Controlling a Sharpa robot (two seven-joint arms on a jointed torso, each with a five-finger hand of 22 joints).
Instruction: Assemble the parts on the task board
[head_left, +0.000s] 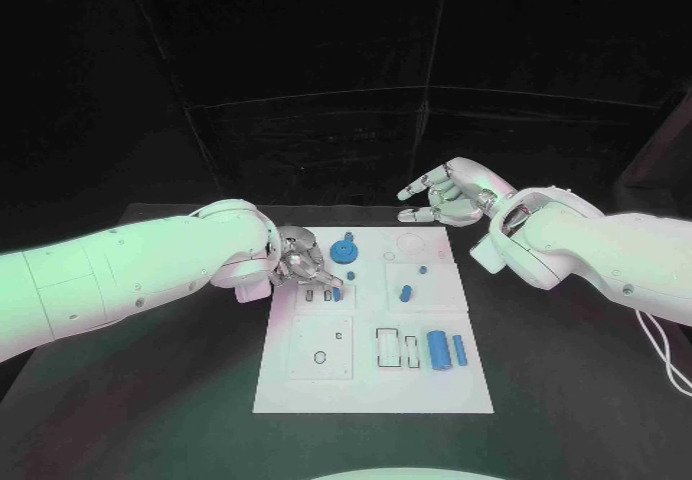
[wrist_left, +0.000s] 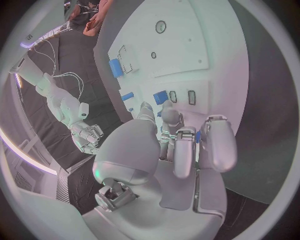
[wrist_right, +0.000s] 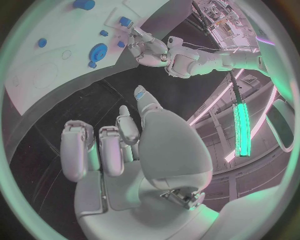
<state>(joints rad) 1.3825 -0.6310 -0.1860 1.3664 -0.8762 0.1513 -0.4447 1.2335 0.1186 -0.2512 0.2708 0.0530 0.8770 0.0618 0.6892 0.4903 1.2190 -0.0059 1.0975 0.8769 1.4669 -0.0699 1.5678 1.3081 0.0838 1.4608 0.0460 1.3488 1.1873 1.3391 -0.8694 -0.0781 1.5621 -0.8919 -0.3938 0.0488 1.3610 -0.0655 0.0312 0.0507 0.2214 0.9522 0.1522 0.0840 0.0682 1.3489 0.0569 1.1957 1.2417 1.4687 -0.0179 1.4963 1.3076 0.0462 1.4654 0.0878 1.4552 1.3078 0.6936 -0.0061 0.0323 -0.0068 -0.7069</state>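
The white task board lies in the middle of the black table. My left hand reaches over its far-left part, fingers curled down. Thumb and a finger hover over a small blue part beside two narrow slots. A blue gear stands just right of that hand. Two small blue parts sit mid-board, and two blue blocks lie lower right. My right hand hovers above the board's far edge, fingers loosely apart, holding nothing.
Several outlined recesses mark the board's lower half, and a round recess lies at its far right. A thin cable trails over the table at the right edge. Black table surrounds the board.
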